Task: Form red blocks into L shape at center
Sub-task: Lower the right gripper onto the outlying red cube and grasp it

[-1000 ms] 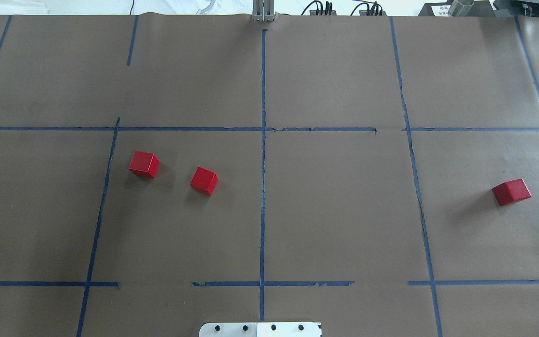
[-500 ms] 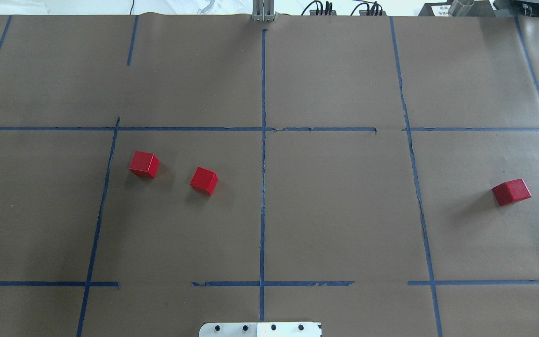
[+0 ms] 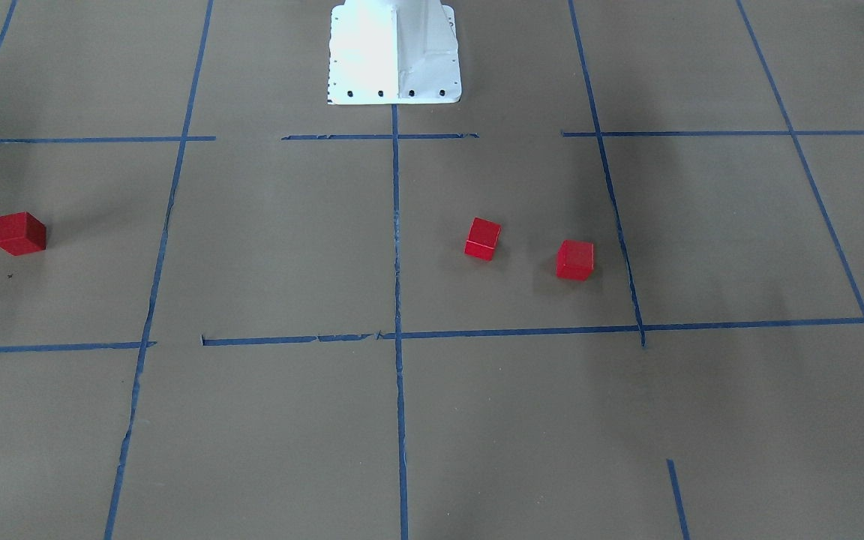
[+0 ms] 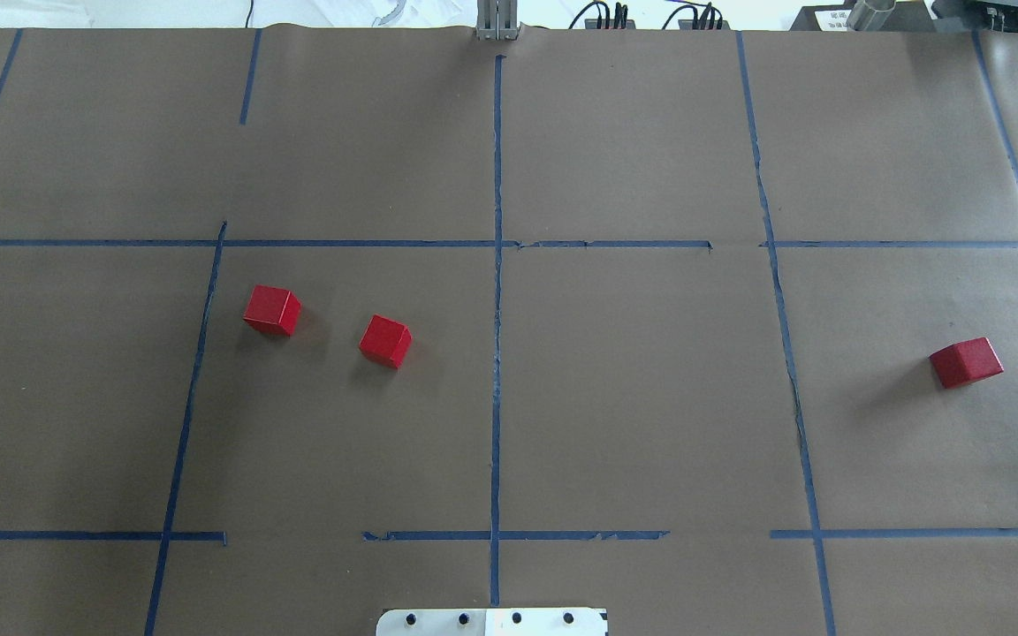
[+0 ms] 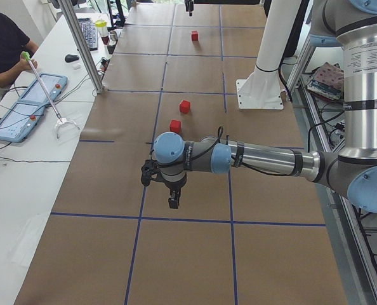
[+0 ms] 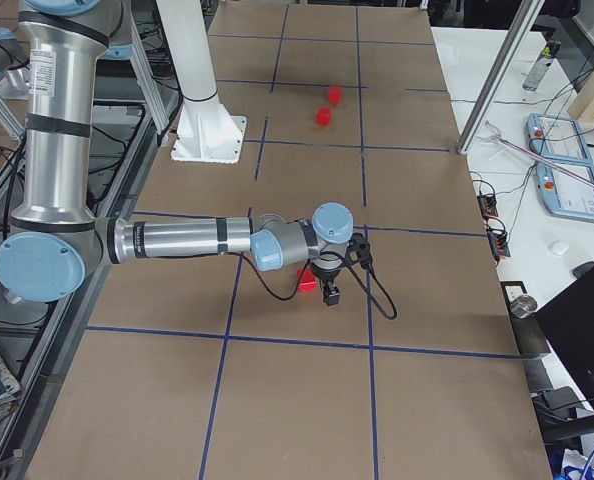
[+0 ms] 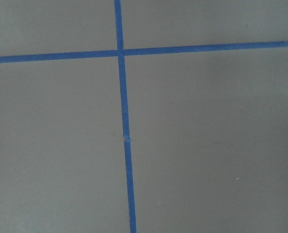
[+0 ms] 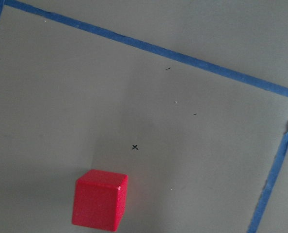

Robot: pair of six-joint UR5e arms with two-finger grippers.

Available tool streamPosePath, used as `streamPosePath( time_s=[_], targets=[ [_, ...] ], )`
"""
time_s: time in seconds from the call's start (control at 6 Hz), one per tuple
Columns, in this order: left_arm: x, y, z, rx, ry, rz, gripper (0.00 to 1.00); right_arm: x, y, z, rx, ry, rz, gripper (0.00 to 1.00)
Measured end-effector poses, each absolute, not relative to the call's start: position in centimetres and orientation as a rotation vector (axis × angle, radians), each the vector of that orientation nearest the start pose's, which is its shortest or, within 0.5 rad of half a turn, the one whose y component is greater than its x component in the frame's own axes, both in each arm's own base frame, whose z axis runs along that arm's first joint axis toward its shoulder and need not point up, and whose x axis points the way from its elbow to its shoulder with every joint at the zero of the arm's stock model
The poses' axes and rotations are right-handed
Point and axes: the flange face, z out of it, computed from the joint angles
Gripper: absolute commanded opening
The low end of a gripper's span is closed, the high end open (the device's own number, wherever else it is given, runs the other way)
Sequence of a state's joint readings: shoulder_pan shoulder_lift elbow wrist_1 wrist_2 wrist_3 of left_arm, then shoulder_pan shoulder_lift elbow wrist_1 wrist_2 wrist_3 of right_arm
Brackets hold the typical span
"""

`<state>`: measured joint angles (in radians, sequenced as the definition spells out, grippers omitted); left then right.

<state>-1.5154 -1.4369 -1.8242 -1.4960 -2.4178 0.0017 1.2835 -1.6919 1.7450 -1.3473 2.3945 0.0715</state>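
Three red blocks lie on the brown paper. Two sit left of the center tape line [image 4: 496, 371]: one block [image 4: 271, 310] and a second block [image 4: 384, 340]. The third block [image 4: 966, 362] lies far right and shows in the right wrist view [image 8: 99, 199]. My right gripper [image 6: 330, 295] hangs just past that block toward the table's right end. My left gripper [image 5: 174, 197] hangs over the left end, apart from the blocks. I cannot tell whether either gripper is open or shut. The left wrist view shows only crossing tape.
The white robot base [image 4: 491, 622] stands at the near edge on the center line. A metal post [image 5: 80, 47] stands at the far table edge. A seated operator [image 5: 4, 44] and control tablets [image 5: 23, 111] are beyond it.
A small dark part has come into the overhead view at its right edge. The three blocks have not moved.
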Motion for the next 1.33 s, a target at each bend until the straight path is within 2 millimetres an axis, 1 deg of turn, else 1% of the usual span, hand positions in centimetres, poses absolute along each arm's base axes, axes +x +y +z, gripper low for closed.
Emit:
streamPosePath(
  time_s=[0.33,0.5,0.67,0.83,1.0,1.33],
  targets=[
    [-3.4,-43.8,59.7,0.022,0.85,0.074,1.0,-12.6,-44.8,59.0,0.08,-0.854,-0.252,1.0],
    [-3.4,-43.8,59.9,0.019,0.849,0.074,1.0,-15.3,-44.2,59.2,0.062,-0.847,-0.257,1.0],
    [-3.4,-43.8,60.2,0.014,0.849,0.073,1.0,-17.0,-43.7,59.5,0.048,-0.841,-0.276,0.99],
    [-3.4,-43.8,60.4,0.011,0.849,0.073,1.0,-17.6,-43.5,60.0,0.04,-0.831,-0.282,0.98],
    [-3.4,-43.9,60.3,0.014,0.849,0.074,1.0,-17.7,-43.5,60.8,0.037,-0.811,-0.279,0.98],
    [-3.4,-44.1,59.6,0.025,0.85,0.076,1.0,-18.2,-43.6,62.3,0.024,-0.776,-0.278,0.98]
  ],
)
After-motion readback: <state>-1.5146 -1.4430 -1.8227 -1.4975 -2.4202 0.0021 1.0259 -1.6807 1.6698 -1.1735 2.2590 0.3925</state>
